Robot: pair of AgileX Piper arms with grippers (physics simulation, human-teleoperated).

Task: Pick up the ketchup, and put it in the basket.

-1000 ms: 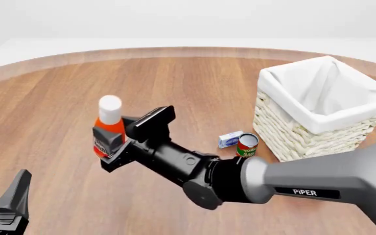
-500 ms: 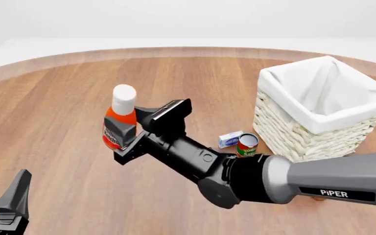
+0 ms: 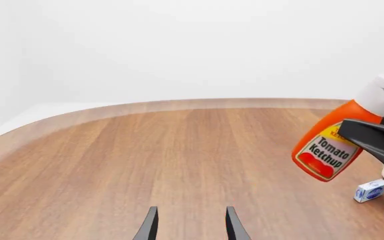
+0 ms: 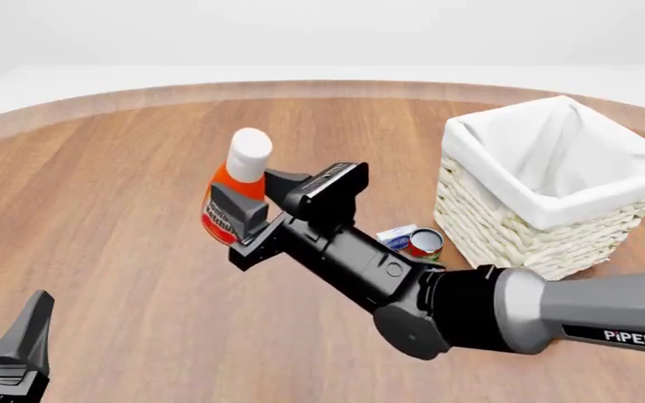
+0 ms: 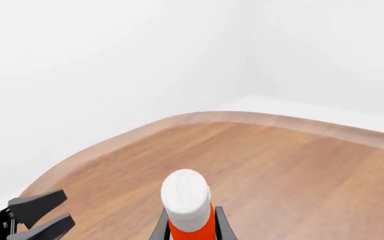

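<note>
The ketchup (image 4: 236,191), a red-orange squeeze bottle with a broad white cap, hangs tilted above the table, left of the middle, in my right gripper (image 4: 244,220), which is shut on its labelled body. It also shows in the left wrist view (image 3: 339,137) and between the fingers in the right wrist view (image 5: 186,202). The basket (image 4: 553,186), cream wicker with a white liner, stands at the right, well apart from the bottle. My left gripper (image 4: 9,353) is open and empty at the lower left; it also shows in the left wrist view (image 3: 188,227).
A short red can with a green label (image 4: 423,246) and a small blue-and-white box (image 4: 395,238) lie on the table just left of the basket, below my right arm (image 4: 435,298). The round wooden table's far edge (image 4: 300,88) curves behind.
My right gripper has carried the ketchup to the right and slightly up, toward the basket. The left gripper has not moved.
</note>
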